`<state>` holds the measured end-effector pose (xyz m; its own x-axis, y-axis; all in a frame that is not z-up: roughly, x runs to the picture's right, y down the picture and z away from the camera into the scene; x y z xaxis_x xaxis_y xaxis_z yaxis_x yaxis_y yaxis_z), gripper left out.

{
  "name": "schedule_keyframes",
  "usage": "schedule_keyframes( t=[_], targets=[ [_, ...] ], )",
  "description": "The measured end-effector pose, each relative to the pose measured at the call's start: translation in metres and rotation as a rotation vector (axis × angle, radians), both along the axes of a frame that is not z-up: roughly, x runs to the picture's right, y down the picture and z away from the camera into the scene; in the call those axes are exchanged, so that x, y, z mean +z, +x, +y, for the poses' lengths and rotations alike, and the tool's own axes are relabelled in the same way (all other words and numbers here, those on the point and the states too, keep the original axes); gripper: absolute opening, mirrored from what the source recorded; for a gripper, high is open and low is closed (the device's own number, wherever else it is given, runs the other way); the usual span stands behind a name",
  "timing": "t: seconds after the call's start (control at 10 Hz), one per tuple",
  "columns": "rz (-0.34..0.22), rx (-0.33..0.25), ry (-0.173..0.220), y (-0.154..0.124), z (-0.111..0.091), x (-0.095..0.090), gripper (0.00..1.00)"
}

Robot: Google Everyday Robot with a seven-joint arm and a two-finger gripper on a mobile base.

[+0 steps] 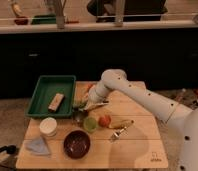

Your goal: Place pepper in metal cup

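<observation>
My gripper hangs over the left middle of the wooden table, at the end of the white arm that reaches in from the right. It is part open at the small green pepper, which shows at its tip. The small dark metal cup stands directly below the gripper, just left of the light green cup. The pepper is slightly above the metal cup's rim.
A green tray with a brown block sits at the back left. A white cup, a dark bowl and a grey cloth are in front. A red-orange tomato, a yellow vegetable and a utensil lie to the right.
</observation>
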<state>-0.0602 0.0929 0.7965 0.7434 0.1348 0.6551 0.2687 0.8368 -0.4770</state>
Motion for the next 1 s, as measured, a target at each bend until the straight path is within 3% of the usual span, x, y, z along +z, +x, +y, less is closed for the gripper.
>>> schedule_keyframes(
  t=[0.2, 0.3, 0.9, 1.0],
  targets=[
    [-0.055, 0.001, 0.022, -0.003, -0.007, -0.013, 0.03],
    [-0.098, 0.008, 0.041, -0.006, -0.013, -0.023, 0.0],
    [-0.376, 0.059, 0.054, -0.02, -0.016, -0.058, 0.0],
    [-0.401, 0.057, 0.052, -0.023, -0.015, -0.059, 0.0]
  ],
)
